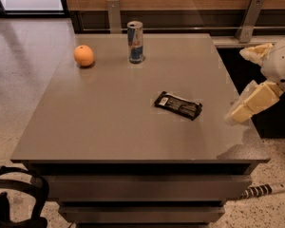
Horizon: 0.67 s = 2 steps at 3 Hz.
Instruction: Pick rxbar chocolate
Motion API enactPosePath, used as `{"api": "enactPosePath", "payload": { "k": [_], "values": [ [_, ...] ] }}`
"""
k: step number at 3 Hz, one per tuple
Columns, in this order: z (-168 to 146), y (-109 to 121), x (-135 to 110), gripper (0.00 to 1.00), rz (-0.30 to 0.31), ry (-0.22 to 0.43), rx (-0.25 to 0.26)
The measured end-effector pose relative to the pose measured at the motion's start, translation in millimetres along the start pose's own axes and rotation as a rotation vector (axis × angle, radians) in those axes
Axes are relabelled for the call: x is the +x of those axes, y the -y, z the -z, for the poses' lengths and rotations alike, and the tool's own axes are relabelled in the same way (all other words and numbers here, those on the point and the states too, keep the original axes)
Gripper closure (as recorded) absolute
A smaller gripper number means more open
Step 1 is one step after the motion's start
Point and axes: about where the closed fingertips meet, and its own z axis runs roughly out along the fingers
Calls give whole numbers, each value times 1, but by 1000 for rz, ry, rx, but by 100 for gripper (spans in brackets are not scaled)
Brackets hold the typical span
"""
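The rxbar chocolate (178,105), a flat black-wrapped bar with white print, lies on the grey table (109,122), right of centre. My gripper (238,113) comes in from the right edge of the view, pale cream, over the table's right edge. It is a short way right of the bar and apart from it. It holds nothing that I can see.
A blue-and-silver drink can (135,42) stands upright at the table's back middle. A round orange fruit (84,55) sits at the back left. A wood-panelled wall with metal brackets runs behind. A dark object (12,198) is at the bottom left on the floor.
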Motion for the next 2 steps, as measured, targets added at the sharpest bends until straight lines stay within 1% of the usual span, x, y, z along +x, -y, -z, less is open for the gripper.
{"api": "enactPosePath", "payload": {
  "k": [1,2],
  "values": [
    [-43,4,16,0,-46,162,-4],
    [-70,15,23,0,-66,237,-28]
  ]
}}
